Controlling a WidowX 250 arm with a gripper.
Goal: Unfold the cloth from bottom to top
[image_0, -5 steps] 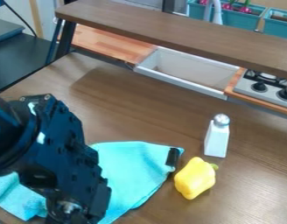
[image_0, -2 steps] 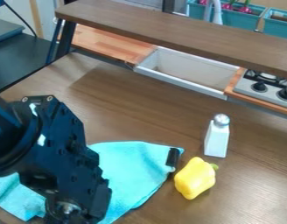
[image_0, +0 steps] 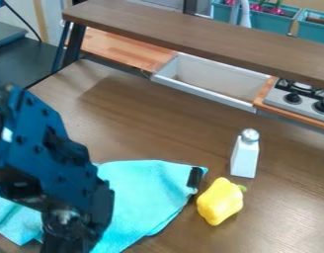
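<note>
At lower left, the gripper (image_0: 67, 236) is hanging over the cloth (image_0: 148, 192), which is lying on the table (image_0: 165, 133) with its broader part stretching rightward toward the pepper (image_0: 219, 201), though whether it is gripping I cannot tell.

The brown table (image_0: 151, 123) holds a turquoise cloth (image_0: 148, 197), yellow pepper (image_0: 221, 202) and white shaker (image_0: 244, 159) (upright, silver-topped).
</note>
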